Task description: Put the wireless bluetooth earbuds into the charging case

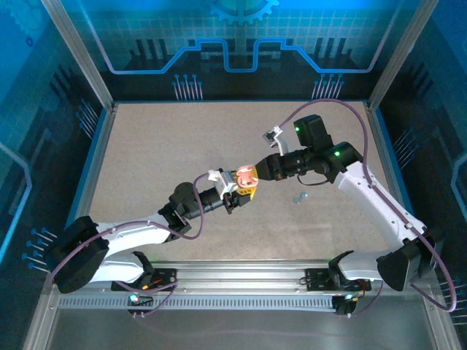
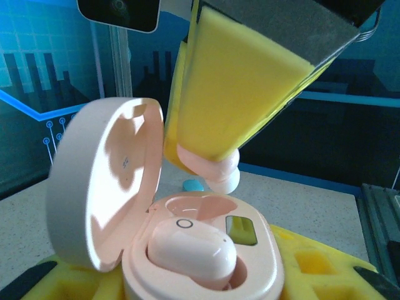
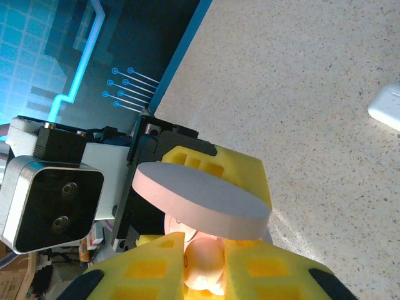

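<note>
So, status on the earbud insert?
Left claw shut on open pink case. Right claw shut on pink earbud, over the free socket. Other earbud already seated. Path looks clear.

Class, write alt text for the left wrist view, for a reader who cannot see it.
An open pink charging case, held by the left claw, has one pink earbud seated inside. From above, the right claw pinches a second pink earbud over the empty well, beside the raised lid.
</note>
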`<control>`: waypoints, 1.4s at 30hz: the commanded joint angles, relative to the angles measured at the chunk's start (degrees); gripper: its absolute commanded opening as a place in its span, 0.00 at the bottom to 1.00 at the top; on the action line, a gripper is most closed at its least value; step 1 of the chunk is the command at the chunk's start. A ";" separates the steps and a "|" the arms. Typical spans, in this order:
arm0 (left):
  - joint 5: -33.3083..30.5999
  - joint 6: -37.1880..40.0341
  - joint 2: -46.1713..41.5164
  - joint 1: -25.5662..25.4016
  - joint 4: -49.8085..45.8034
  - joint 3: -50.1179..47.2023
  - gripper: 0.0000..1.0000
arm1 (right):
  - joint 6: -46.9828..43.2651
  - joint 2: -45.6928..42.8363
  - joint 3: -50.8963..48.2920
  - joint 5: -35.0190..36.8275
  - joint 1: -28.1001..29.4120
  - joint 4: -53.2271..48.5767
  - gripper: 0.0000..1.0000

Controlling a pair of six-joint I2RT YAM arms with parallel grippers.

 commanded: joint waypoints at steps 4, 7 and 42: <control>1.56 -0.89 0.05 -0.30 3.38 1.50 0.39 | -1.20 0.47 0.69 0.23 1.36 -0.02 0.20; 1.23 -1.03 0.04 -0.30 3.82 1.41 0.39 | -1.24 0.61 0.55 0.47 1.46 -0.20 0.20; 0.17 -1.40 0.13 -0.34 5.27 1.25 0.39 | -2.66 1.31 1.63 7.55 1.80 -4.24 0.30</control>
